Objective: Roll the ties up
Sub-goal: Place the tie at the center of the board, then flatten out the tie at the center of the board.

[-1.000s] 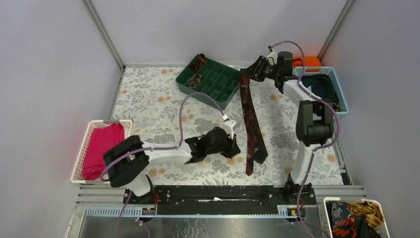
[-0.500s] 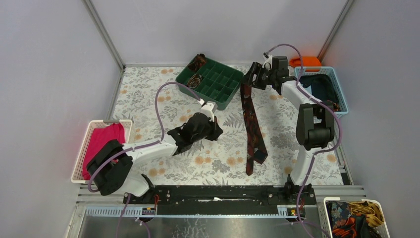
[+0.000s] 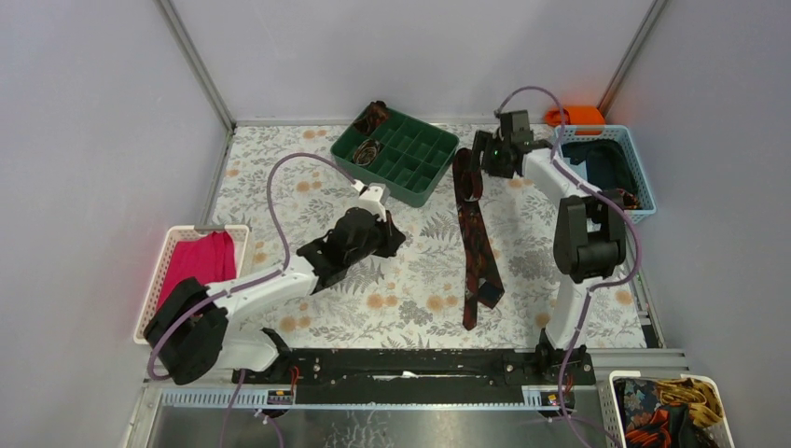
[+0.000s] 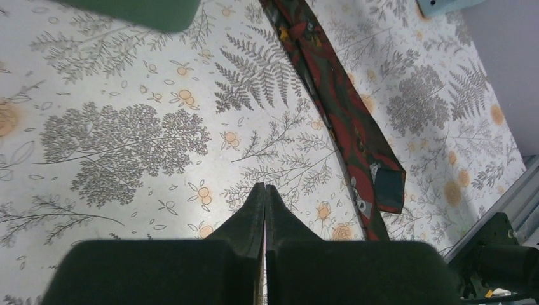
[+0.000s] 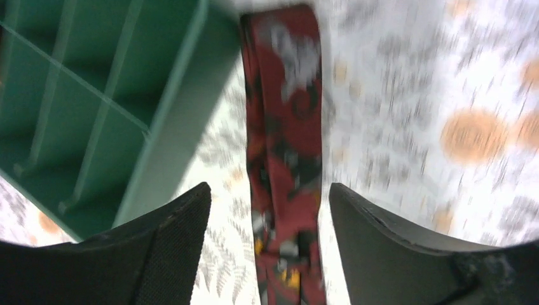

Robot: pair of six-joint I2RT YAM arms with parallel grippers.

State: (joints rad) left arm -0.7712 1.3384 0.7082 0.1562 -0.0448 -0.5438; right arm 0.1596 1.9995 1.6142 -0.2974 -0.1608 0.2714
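Note:
One tie, dark maroon with red patterning, lies lengthwise on the floral table, wide end toward the arms. Its far end is its folded middle, beside the green tray. My right gripper hovers over that far end. In the right wrist view it is open, and the tie runs between the fingers, touching neither. My left gripper sits left of the tie. It is shut on nothing, and the tie's wide end lies to its right. Two rolled ties sit in the tray.
A green compartment tray stands at the back centre. A white basket with pink cloth is at the left edge. A blue basket with navy cloth is at the back right, an orange object behind it. Another basket is at bottom right.
My right gripper has opened and released the tie's folded middle, which now lies on the table. My left arm has drawn back and left, away from the wide end.

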